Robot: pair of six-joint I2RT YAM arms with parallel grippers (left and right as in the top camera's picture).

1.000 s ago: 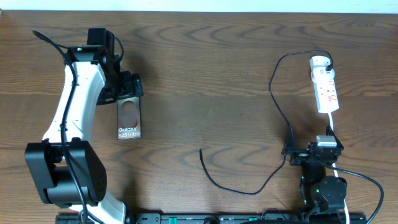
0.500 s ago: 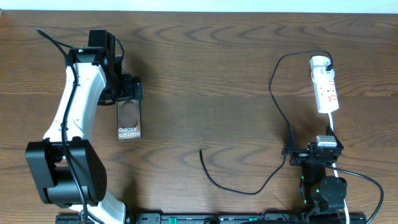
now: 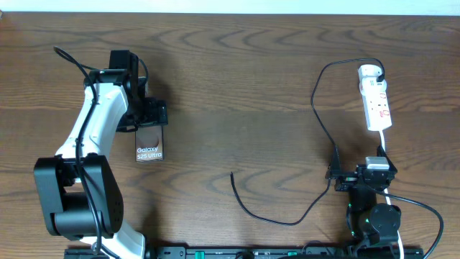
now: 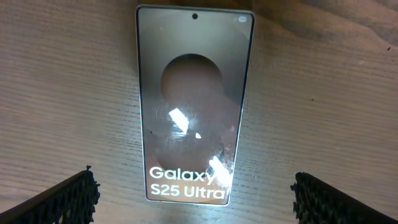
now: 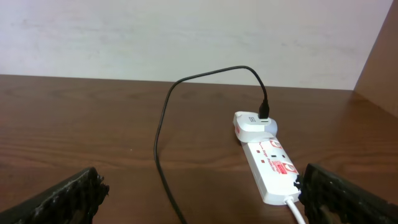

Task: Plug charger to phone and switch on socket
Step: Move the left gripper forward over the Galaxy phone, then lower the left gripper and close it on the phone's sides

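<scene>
Phone [image 3: 149, 144] | far end hidden under left gripper [image 3: 152, 115] | jaws wide

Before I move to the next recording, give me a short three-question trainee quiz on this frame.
1. Short answer: which gripper is nearer the white elongated power strip?
2. True or false: the free end of the thin black charger cable is plugged into the glossy brownish-grey phone.
3. The open left gripper is poised above: A) the phone, B) the power strip, C) the cable.
Key: 1 the right gripper; 2 false, it lies loose on the wooden table; 3 A.
</scene>
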